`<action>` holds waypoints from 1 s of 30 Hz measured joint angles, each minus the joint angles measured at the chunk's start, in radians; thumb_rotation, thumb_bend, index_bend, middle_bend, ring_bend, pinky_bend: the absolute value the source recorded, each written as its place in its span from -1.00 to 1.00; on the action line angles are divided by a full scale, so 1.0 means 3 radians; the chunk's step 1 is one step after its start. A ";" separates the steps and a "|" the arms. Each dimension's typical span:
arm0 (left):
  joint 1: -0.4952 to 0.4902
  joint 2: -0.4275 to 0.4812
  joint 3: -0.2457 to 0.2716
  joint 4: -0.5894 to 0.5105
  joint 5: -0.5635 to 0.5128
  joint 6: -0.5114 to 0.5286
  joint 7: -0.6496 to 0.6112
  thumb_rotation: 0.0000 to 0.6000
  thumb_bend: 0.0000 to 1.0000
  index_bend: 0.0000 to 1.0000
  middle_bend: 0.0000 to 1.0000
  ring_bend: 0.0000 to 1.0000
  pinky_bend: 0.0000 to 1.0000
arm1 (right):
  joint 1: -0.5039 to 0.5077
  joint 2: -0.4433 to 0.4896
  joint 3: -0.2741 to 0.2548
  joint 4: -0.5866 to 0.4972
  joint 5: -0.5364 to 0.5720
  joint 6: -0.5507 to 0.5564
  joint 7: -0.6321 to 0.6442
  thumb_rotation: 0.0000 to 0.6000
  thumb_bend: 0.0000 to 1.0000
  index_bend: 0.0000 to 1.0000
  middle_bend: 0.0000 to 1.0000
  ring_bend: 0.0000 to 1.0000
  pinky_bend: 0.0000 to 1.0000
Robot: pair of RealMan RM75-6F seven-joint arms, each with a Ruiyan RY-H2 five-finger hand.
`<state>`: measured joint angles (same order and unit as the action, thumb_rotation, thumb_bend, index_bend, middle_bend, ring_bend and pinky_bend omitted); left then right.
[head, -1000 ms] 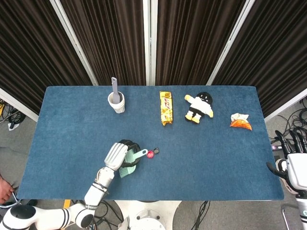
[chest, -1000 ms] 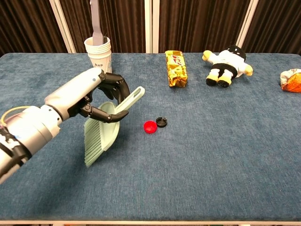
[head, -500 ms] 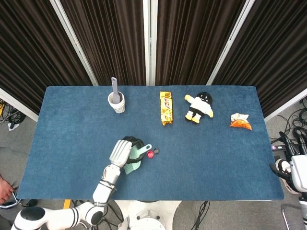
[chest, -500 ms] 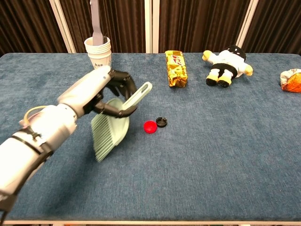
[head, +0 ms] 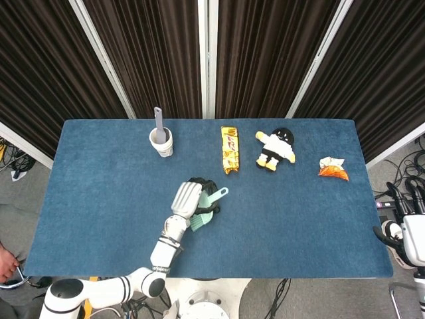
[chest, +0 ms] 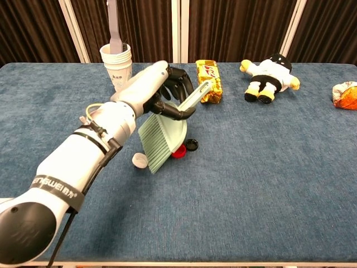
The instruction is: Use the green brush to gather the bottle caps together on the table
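My left hand [chest: 160, 89] grips the green brush [chest: 162, 138] by its handle, bristles pointing down at the blue table [chest: 268, 184]. The brush hangs just over a red cap [chest: 179, 152], partly hiding it. A black cap [chest: 192, 144] lies right beside the red one, and a white cap [chest: 139, 161] lies left of the bristles. In the head view the left hand [head: 188, 199] and the brush [head: 207, 207] cover the caps. My right hand [head: 408, 229] hangs off the table's right edge, holding nothing, its fingers apart.
A paper cup [chest: 116, 64] with a grey tool in it stands at the back left. A gold snack bar [chest: 208, 81], a plush toy [chest: 269, 71] and an orange packet [chest: 346, 95] lie along the far side.
My left hand has carried the brush right and away from me, over the red cap. A white cap now shows left of the bristles. The right hand has barely moved.
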<state>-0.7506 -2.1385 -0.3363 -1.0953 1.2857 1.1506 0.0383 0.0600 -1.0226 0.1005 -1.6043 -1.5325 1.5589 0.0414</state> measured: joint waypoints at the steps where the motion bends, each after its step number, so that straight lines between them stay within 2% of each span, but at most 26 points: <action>1: 0.0013 0.0026 0.0003 -0.0043 0.0024 0.0045 -0.0003 1.00 -0.25 0.00 0.15 -0.20 -0.29 | 0.0000 0.0000 0.0001 -0.0001 0.0003 0.0000 -0.0001 1.00 -0.83 -0.95 -0.50 -1.00 -0.92; 6: 0.0147 0.0267 0.0091 -0.0342 0.0113 0.0192 0.0003 1.00 -0.25 0.00 0.15 -0.20 -0.29 | 0.0034 -0.0026 0.0004 0.0011 -0.0001 -0.0043 0.0001 1.00 -0.83 -0.95 -0.50 -1.00 -0.92; 10: 0.0354 0.0482 0.0264 -0.0548 0.0139 0.0288 0.0030 1.00 -0.25 0.00 0.15 -0.20 -0.29 | 0.0071 -0.0059 0.0007 0.0028 -0.0020 -0.0075 0.0012 1.00 -0.83 -0.95 -0.50 -1.00 -0.92; 16: 0.0496 0.0461 0.0405 -0.0542 0.0041 0.0256 -0.0006 1.00 -0.25 0.00 0.15 -0.20 -0.29 | 0.0081 -0.0055 0.0004 0.0015 -0.0024 -0.0083 -0.0009 1.00 -0.83 -0.95 -0.50 -1.00 -0.92; 21: 0.0442 0.0319 0.0372 -0.0380 0.0040 0.0194 -0.0041 1.00 -0.24 0.00 0.15 -0.20 -0.29 | 0.0058 -0.0034 -0.0005 -0.0008 -0.0018 -0.0057 -0.0023 1.00 -0.83 -0.95 -0.50 -1.00 -0.92; 30: 0.0107 -0.0044 0.0104 0.0049 0.0023 0.0002 -0.0064 1.00 -0.24 0.00 0.15 -0.20 -0.29 | -0.0003 0.0010 -0.0022 -0.0025 0.0020 -0.0010 -0.0026 1.00 -0.83 -0.95 -0.50 -1.00 -0.92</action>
<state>-0.7186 -2.1515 -0.3051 -1.0805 1.2925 1.1511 0.0191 0.0592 -1.0195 0.0940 -1.6119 -1.5266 1.5561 0.0335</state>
